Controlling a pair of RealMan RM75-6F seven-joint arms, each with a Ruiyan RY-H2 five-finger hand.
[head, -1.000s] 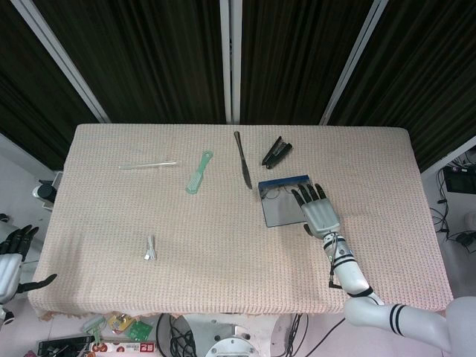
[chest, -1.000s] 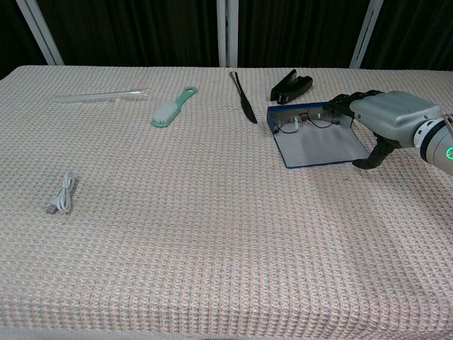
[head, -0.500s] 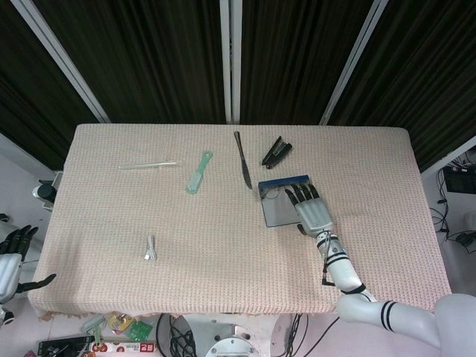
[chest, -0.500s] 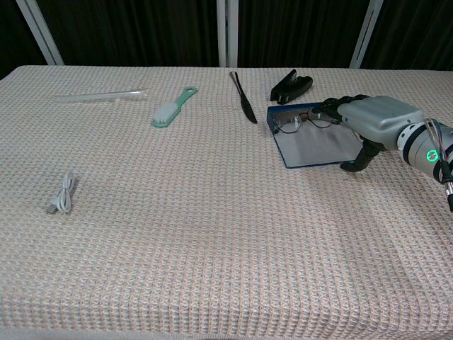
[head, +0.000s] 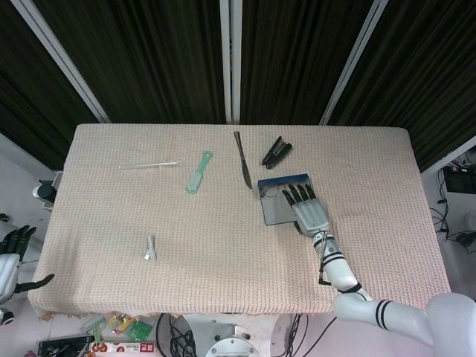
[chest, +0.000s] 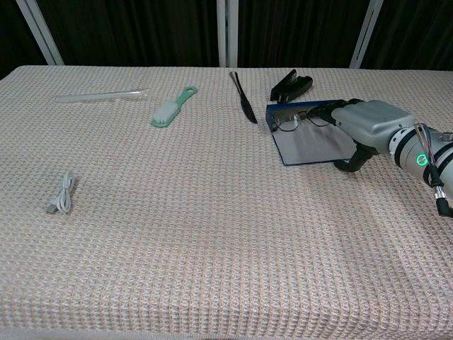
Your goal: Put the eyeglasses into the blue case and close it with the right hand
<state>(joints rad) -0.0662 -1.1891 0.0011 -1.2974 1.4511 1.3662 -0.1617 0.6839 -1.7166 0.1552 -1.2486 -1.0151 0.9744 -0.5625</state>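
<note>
The blue case (chest: 311, 145) lies open on the right half of the table, its grey flap (head: 279, 210) spread toward me. The eyeglasses (chest: 294, 122) sit in the blue tray along the case's far edge, and part of them shows in the head view (head: 274, 194). My right hand (chest: 368, 122) lies flat over the right part of the case, fingers stretched out over the glasses and thumb at the flap's right edge; it grips nothing. From above, the right hand (head: 309, 212) covers the case's right end. My left hand (head: 9, 256) hangs beyond the table's left edge, fingers apart and holding nothing.
A black stapler (chest: 291, 86) lies just behind the case, and a knife (chest: 243, 98) to its left. Further left are a green brush (chest: 172, 107) and a clear thin stick (chest: 99, 95). A small coiled cable (chest: 64, 193) rests on the left of the woven mat.
My right hand has slid left and further over the case, its fingers now reaching above the glasses. The flap's near edge has shifted slightly back. The left hand has stayed put.
</note>
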